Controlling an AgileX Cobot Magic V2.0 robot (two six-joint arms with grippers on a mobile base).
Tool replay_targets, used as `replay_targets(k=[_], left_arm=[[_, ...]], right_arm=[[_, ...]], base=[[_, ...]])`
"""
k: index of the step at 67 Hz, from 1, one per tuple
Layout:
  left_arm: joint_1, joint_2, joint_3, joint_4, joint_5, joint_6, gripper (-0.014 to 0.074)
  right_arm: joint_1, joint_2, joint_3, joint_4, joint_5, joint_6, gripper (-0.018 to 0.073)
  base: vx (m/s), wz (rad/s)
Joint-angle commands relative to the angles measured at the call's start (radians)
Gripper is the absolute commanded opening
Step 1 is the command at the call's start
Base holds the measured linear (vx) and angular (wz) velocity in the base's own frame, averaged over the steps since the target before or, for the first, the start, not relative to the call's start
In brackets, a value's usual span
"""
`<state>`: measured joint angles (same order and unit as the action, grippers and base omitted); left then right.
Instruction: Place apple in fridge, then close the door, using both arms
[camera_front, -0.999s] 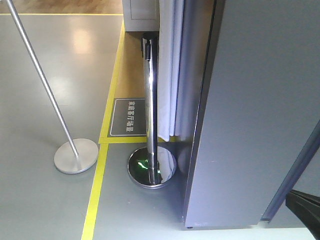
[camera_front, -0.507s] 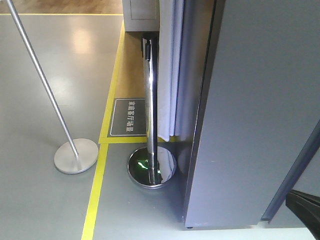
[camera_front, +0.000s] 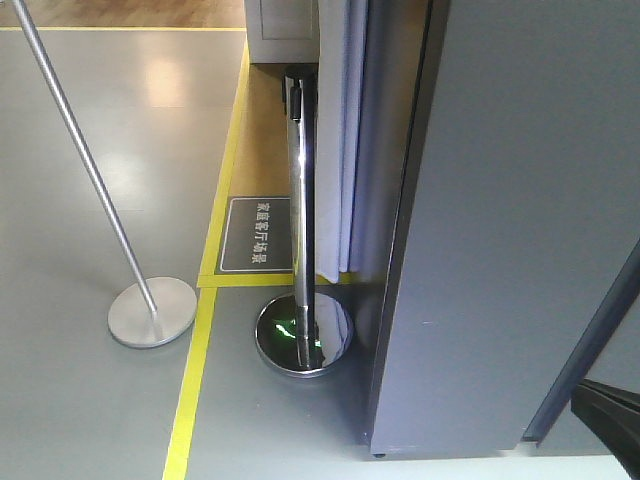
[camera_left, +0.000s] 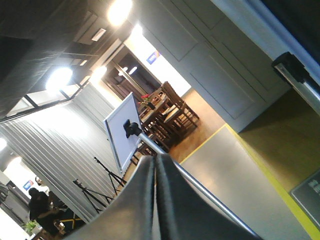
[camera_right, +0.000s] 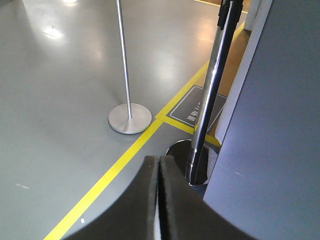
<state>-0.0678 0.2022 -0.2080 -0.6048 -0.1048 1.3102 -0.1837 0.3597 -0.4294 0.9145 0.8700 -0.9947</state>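
Fridge: from my front camera, the tall dark grey fridge (camera_front: 520, 220) fills the right half of the view, its flat outer side turned to me; the inside does not show.
Door: I cannot tell from any view which grey panel is the door, nor whether it stands open or closed.
Apple: I cannot find the red and yellow apple in any of my three views, so I cannot say where it is.
Left gripper: on my left wrist camera the black left gripper (camera_left: 154, 200) points up and out toward the hall, its two fingers (camera_left: 137, 205) pressed together with nothing between them.
Right gripper: on my right wrist camera the black right gripper (camera_right: 158, 200) hangs over the grey floor, fingers (camera_right: 142, 205) closed against each other and holding nothing, just beside the fridge's grey side (camera_right: 270, 140).
Near pole: a shiny chrome pole on a round mirrored base (camera_front: 303, 335) stands just beside the fridge's left edge.
Far pole: a slim matt silver pole with a flat round base (camera_front: 152, 311) stands well to the left on the grey floor.
Floor: a yellow tape line (camera_front: 192, 380) runs between the two bases, past a dark grey floor sign with white lettering (camera_front: 257, 234).
Curtain: a pale curtain (camera_front: 343, 140) hangs behind the near pole.
Hall: a white board on a stand (camera_left: 122, 132) and wooden chairs (camera_left: 170, 112) show far off.
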Motion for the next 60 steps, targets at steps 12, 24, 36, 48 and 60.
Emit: replay_targets(k=[12, 24, 36, 48, 60], left_arm=[[0.000, -0.033, -0.011, -0.227, -0.057, -0.346, -0.0008], [0.000, -0.064, 0.083, 0.128, -0.094, -0.922, -0.0008], [0.000, -0.120, 0.192, 0.435, -0.106, -1.321, -0.0008], [0.002, -0.163, 0.215, 0.455, -0.040, -1.388, -0.0008], [0.002, -0.216, 0.215, 0.455, 0.039, -1.373, -0.0008]], right_arm=[[-0.005, 0.007, -0.025, 0.047, -0.033, -0.009, -0.0006], [-0.005, 0.007, -0.025, 0.047, -0.032, -0.009, -0.0006], [-0.005, 0.007, -0.025, 0.047, -0.032, -0.009, -0.0006], [-0.005, 0.007, -0.025, 0.047, -0.031, -0.009, -0.0006], [-0.005, 0.007, -0.025, 0.047, -0.032, -0.009, -0.0006]], base=[[0.00, 0.00], [0.00, 0.00], [0.00, 0.00], [0.00, 0.00], [0.00, 0.00]])
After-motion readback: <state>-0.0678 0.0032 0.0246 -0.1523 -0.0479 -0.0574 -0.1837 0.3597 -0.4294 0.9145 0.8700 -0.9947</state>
